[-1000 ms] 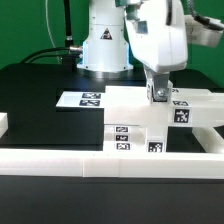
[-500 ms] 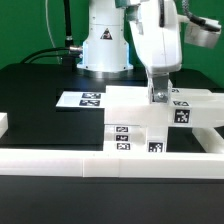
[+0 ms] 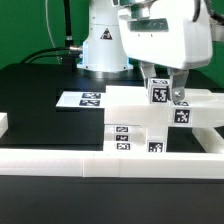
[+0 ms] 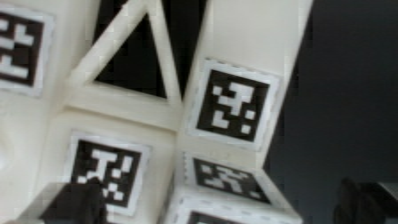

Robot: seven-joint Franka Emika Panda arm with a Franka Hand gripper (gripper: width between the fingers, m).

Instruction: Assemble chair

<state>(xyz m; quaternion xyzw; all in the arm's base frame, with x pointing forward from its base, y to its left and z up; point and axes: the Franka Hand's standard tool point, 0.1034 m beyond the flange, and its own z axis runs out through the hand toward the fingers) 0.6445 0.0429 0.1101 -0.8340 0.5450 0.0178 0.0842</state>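
The chair's white tagged parts (image 3: 138, 126) stand clustered at the exterior view's right, just behind the front rail. A small tagged cube sits on top of the cluster. My gripper (image 3: 164, 93) hangs straight over it, jaws wide open on either side of the cube and holding nothing. In the wrist view the tagged parts (image 4: 231, 100) and a slotted panel (image 4: 71, 85) fill the picture. One dark fingertip (image 4: 71, 200) shows beside the tags. The other fingertip (image 4: 366, 198) stands well off to the far side, apart from the white plastic.
The marker board (image 3: 84, 99) lies flat behind the cluster, to the exterior view's left. A long plain white rail (image 3: 90, 166) runs along the front, with a short piece (image 3: 3, 125) at the left edge. The robot's base (image 3: 103, 45) stands at the back.
The jaws have gone from shut to wide open, letting go of the small tagged cube. The hand has turned, so its broad side now faces the exterior view, and sits at the same height.
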